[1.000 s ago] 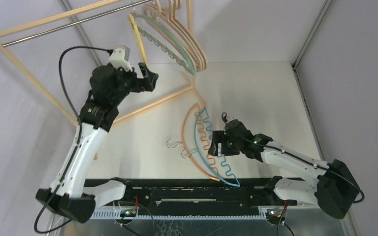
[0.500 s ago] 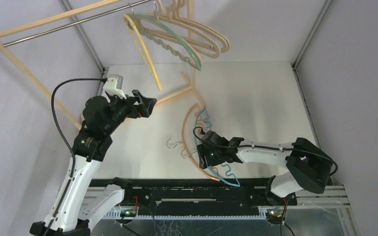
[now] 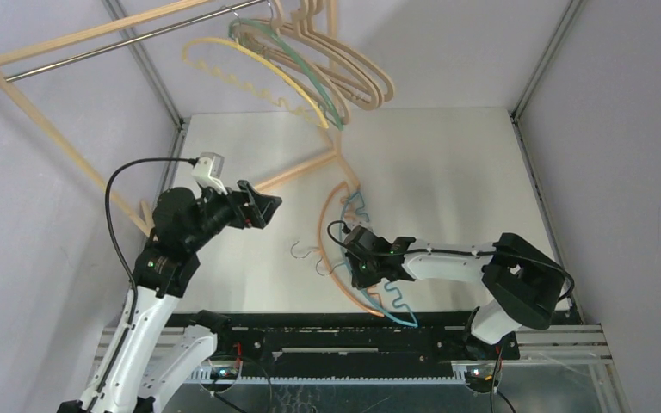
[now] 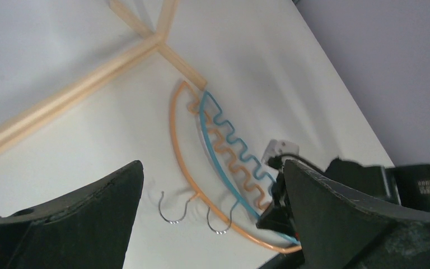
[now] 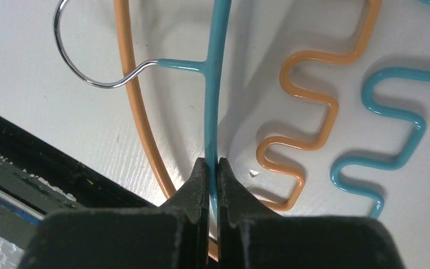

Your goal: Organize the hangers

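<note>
Two hangers on your white counter (image 3: 447, 172): teal hanger (image 5: 213, 84) pinched in right jaws, orange hanger (image 5: 313, 55) partly hidden by arm. Hung hangers (image 3: 353, 64) cut off above. Left jaws wide. Grey walls (image 3: 620, 129).

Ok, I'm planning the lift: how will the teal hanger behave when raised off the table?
The right pincer pinches the teal hanger on its thin arm, beside the hook stem, so it will probably pivot and hang tilted. The slim rod looks light, perhaps slightly springy. It lies overlapping the orange hanger, which might snag.
</note>
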`<state>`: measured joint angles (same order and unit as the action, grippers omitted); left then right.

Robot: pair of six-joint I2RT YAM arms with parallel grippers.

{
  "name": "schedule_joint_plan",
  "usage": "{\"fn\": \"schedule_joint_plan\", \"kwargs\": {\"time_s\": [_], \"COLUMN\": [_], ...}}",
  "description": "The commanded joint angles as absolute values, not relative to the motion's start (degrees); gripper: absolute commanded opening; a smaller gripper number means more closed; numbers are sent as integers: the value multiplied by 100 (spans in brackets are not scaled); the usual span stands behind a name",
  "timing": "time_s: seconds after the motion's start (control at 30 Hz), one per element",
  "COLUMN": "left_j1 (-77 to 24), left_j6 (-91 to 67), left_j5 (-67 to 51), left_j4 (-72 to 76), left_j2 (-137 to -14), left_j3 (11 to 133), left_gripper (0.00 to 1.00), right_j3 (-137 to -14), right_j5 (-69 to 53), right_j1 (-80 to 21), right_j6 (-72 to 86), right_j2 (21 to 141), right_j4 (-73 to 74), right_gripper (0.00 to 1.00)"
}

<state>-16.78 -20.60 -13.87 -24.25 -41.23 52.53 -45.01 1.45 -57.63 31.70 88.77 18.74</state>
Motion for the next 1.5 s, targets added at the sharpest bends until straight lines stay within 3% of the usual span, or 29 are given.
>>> {"fn": "schedule_joint_plan", "kwargs": {"time_s": [0.0, 0.27, 0.43, 0.6, 0.97, 1.23, 1.47], "left_j1": [-1731, -2335, -2988, -3946, -4883, -5096, -5106], "left_j6": [-2384, -2559, -2841, -2842, -2798, -2891, -2884], "left_j5": [-2106, -2553, -2510, -1531, 68, 310, 329], "left_j4": [-2102, -1691, -1052, -492, 803, 830, 311], "left_j2": [-3742, -3325, -3456, -3729, -5137, -5674, -4924], "left_j3": [4834, 4005, 3600, 3334, 3111, 3533, 3268], "left_gripper": [100, 99, 100, 100, 99, 100, 100], "right_j3": [-4713, -4902, -4982, -5569, -6143, -6260, -6236], "right_j5": [-36, -419, -394, -613, -972, -1042, -943], "right_j1": [-5694, -4536, -3694, -3667, -4114, -4308, -4136], "right_j6": [3363, 4123, 4838, 5215, 5866, 5831, 5651], "right_j2": [8256, 6766, 6589, 7094, 7645, 7828, 7731], "right_j4": [1667, 746, 70, -242, -551, -430, -165], "right_gripper": [0, 0, 0, 0, 0, 0, 0]}}
